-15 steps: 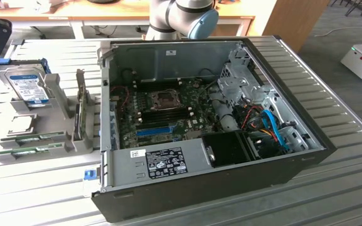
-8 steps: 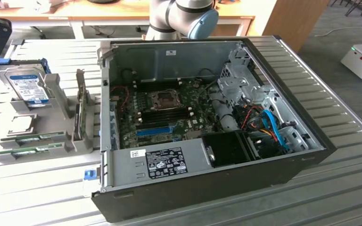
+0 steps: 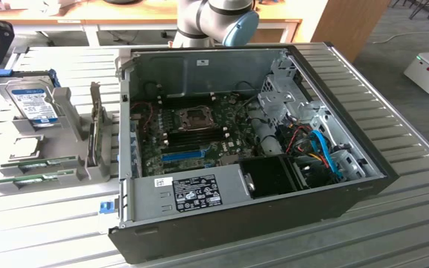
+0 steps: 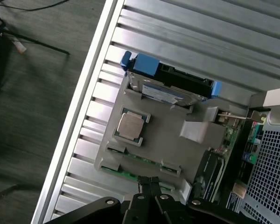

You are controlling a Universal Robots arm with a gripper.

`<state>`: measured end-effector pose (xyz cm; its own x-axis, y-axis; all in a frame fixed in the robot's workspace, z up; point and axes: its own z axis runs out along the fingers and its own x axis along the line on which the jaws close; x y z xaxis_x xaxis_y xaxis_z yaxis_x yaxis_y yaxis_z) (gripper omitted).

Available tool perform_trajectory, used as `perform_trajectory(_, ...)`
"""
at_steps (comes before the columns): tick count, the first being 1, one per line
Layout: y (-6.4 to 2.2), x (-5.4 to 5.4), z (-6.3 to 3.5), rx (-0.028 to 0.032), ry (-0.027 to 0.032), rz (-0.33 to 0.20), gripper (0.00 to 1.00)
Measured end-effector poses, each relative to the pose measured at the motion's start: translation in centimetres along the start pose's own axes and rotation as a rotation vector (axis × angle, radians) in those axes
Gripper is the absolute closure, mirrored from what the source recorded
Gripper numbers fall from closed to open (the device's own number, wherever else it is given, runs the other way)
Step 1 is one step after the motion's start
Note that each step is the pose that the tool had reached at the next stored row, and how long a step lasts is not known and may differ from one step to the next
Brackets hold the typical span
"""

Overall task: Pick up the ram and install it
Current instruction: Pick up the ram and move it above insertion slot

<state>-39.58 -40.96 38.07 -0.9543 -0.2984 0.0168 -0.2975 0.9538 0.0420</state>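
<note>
Ram (image 4: 127, 175) is what we are after: a long, thin, flat green board lying in a shallow slot of the grey holder (image 4: 170, 123). A second stick (image 4: 136, 157) of the same kind lies parallel just beside it. Grey tabs of the holder cross both boards, so the green shows in short stretches between them, and we cannot make out chips or a label.

The holder sits on the ribbed desk (image 4: 200, 28), close beside the open computer case (image 3: 237, 226) on the exterior view's left. It also carries a square silver processor (image 4: 130, 126) and a hard drive (image 4: 163, 91) in a blue bracket.

Our fingers (image 4: 154, 184) are pressed together and hold nothing. In the wrist view they point at the holder's edge nearest the ram, and we cannot tell how high they hang.

We judge that the pickup goes well if we:
- spread the fingers first
- line them up across the board's thin width
- come down on a bare green stretch near mid-length, clear of the tabs
- lift straight up, so the board does not tilt or jam in its slot
</note>
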Motion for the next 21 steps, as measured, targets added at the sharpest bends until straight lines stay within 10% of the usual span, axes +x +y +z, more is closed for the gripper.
perform_trajectory(21,0.00,0.00,0.00,0.0027,0.0066,-0.159,0.89)
